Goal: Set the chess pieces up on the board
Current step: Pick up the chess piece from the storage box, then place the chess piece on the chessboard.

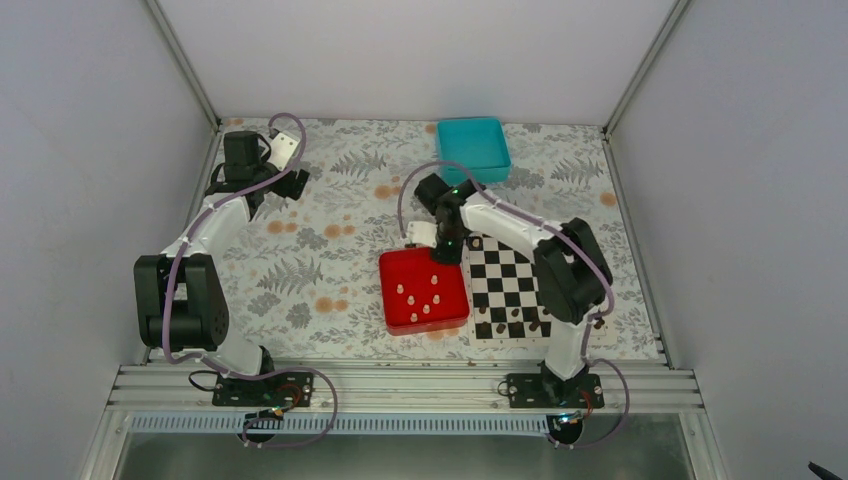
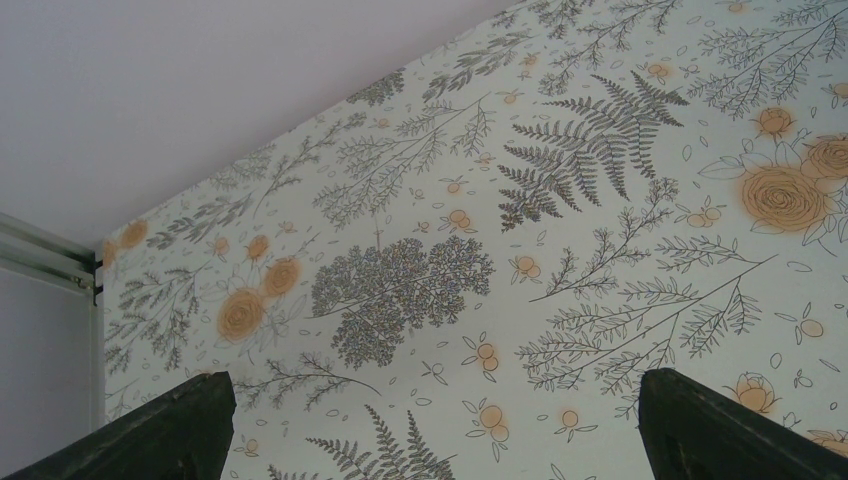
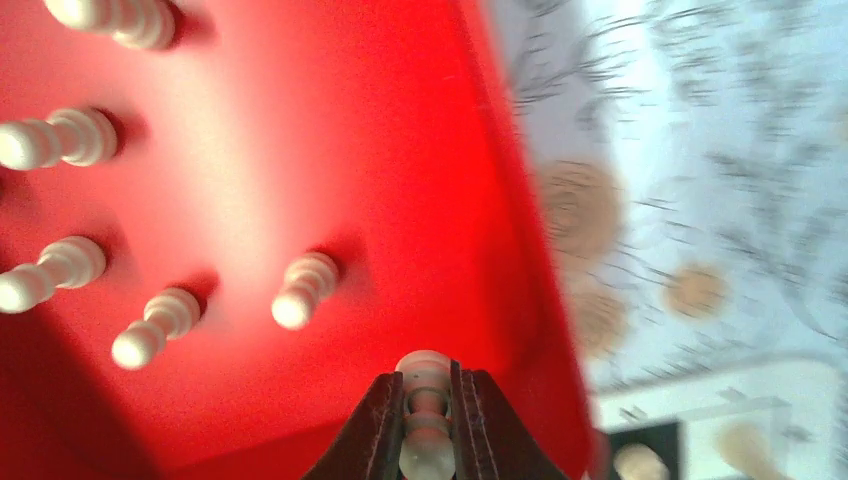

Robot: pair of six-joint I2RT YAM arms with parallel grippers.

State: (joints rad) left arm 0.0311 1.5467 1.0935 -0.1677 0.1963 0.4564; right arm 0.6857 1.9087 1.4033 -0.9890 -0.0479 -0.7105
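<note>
Several cream chess pieces (image 3: 302, 289) stand in a red tray (image 1: 423, 290), left of the checkered board (image 1: 511, 285). My right gripper (image 3: 427, 402) is shut on one cream chess piece (image 3: 426, 372) above the tray's floor, close to its right wall. From above, the right gripper (image 1: 447, 250) hangs over the tray's back right corner. Dark pieces (image 1: 515, 316) sit along the board's near rows. My left gripper (image 2: 430, 420) stands wide open over bare floral cloth, far at the back left (image 1: 290, 182), with nothing between its fingers (image 2: 160, 430).
A teal tray (image 1: 473, 147) sits at the back centre of the table. The floral cloth (image 1: 320, 270) covers the whole table. Grey walls enclose the left, right and back sides. A metal rail (image 1: 400, 385) runs along the near edge.
</note>
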